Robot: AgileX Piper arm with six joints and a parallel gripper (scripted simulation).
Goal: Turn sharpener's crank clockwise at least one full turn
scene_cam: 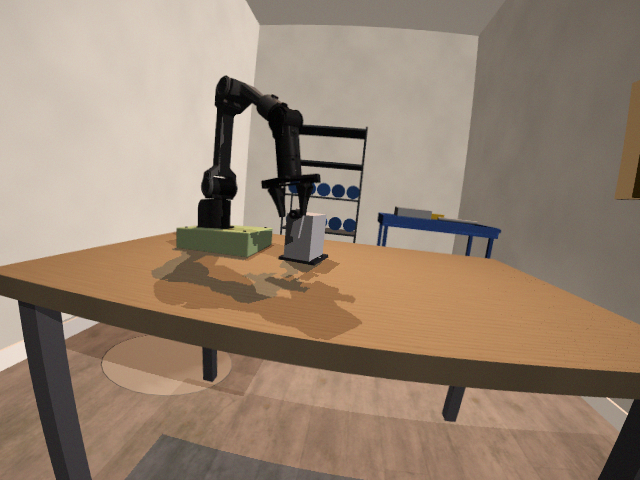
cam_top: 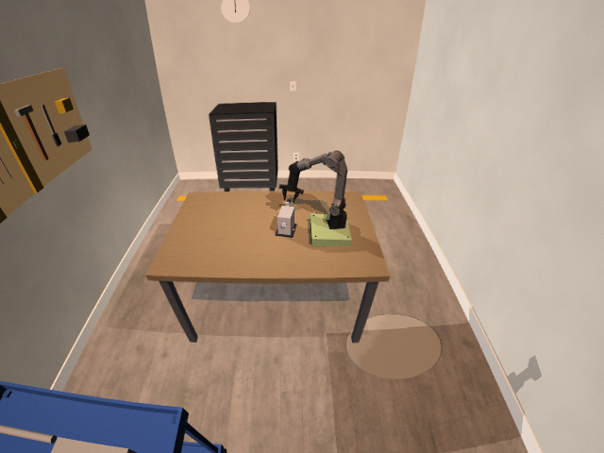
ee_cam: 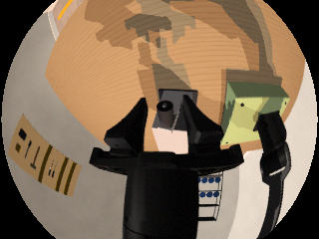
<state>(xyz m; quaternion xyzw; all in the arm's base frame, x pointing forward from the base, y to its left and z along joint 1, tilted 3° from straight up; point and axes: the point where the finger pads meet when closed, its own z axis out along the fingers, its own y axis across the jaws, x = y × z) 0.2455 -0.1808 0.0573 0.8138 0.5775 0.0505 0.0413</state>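
The sharpener [cam_top: 285, 221] is a small grey box on a dark base, standing on the wooden table beside the green robot base. It also shows in the exterior view [scene_cam: 306, 236] and in the wrist view [ee_cam: 170, 115]. Its crank [scene_cam: 294, 219] is on the side facing away from the top camera; in the wrist view a dark knob [ee_cam: 159, 106] shows on that side. My gripper [scene_cam: 290, 208] hangs just above the crank side of the sharpener, with fingers spread open on either side of the crank and not closed on it. It also shows in the top view [cam_top: 291, 195] and in the wrist view [ee_cam: 169, 119].
The green base block [cam_top: 329, 230] stands right next to the sharpener. A black drawer cabinet [cam_top: 243, 144] stands behind the table. A blue table [scene_cam: 436, 227] and a shelf rack [scene_cam: 330, 180] stand in the room beyond the table.
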